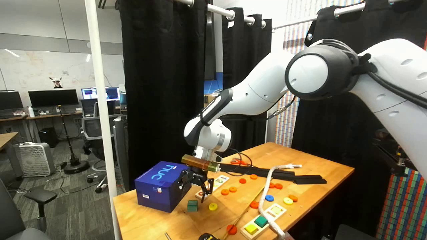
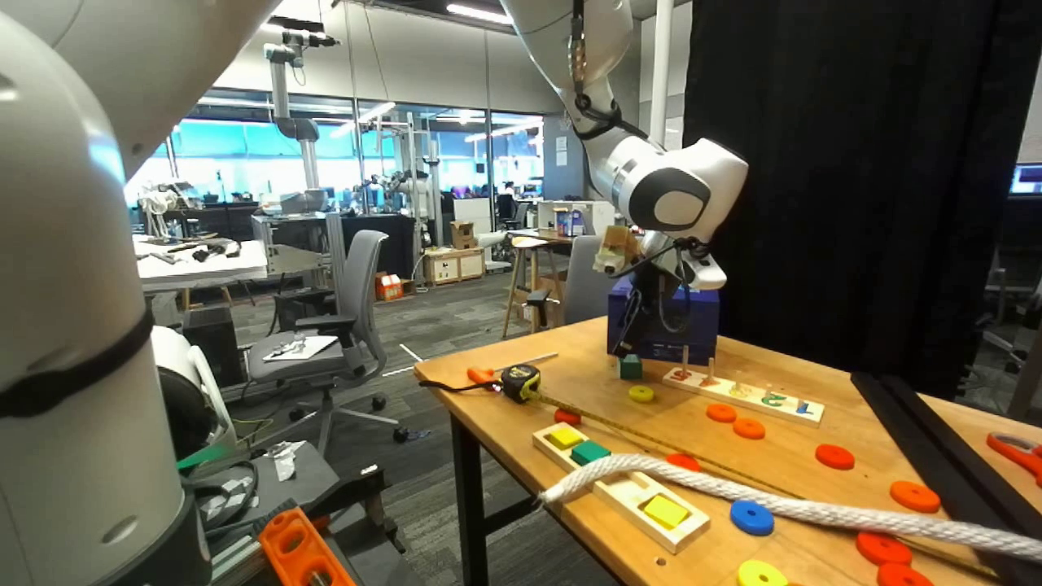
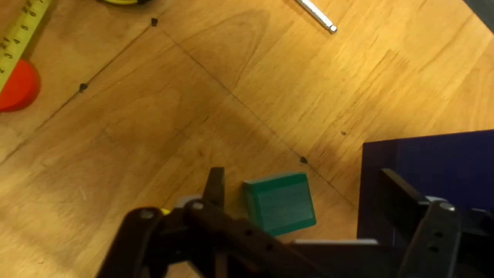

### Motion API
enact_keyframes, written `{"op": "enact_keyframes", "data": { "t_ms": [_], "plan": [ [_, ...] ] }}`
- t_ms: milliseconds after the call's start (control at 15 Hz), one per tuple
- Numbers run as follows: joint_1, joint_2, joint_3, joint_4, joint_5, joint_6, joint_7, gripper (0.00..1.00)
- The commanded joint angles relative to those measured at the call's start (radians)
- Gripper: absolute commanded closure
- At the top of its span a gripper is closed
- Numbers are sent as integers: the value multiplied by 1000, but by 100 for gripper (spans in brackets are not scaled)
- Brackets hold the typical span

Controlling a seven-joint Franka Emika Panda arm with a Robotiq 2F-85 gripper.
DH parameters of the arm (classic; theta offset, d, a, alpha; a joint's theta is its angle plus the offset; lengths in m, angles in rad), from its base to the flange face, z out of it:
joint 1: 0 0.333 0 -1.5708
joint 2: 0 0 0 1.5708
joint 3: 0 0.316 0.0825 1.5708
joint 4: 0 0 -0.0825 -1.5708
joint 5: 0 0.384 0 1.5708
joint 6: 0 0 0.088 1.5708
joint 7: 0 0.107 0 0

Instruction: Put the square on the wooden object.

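Observation:
The square, a small green block (image 1: 192, 206), sits on the table beside the blue box in both exterior views (image 2: 631, 367). It also shows in the wrist view (image 3: 283, 202). The wooden object, a pale board (image 1: 263, 228), lies near the table edge in both exterior views (image 2: 628, 492), out of the wrist view. It bears yellow pieces and another green piece, with one bare compartment. My gripper (image 1: 192, 193) is open and empty above the green block. In the wrist view the block lies between the fingers (image 3: 308, 189), nearer the left finger. The right finger overlaps the blue box.
The blue box (image 1: 160, 186) stands close beside the block. A number board (image 2: 745, 394) with pegs and a yellow disc (image 2: 641, 394) are near. A white rope (image 2: 724, 488) crosses the wooden board. A tape measure (image 2: 521, 382), a metal rod (image 3: 316, 14) and several discs lie about.

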Motion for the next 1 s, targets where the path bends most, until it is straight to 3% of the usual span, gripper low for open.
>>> {"op": "enact_keyframes", "data": {
  "t_ms": [0,333,933],
  "plan": [
    [18,48,-25,88,-95,-72,89,0],
    [11,90,-14,160,-173,-144,122,0],
    [15,181,-2,278,-184,-192,114,0]
  ]
}}
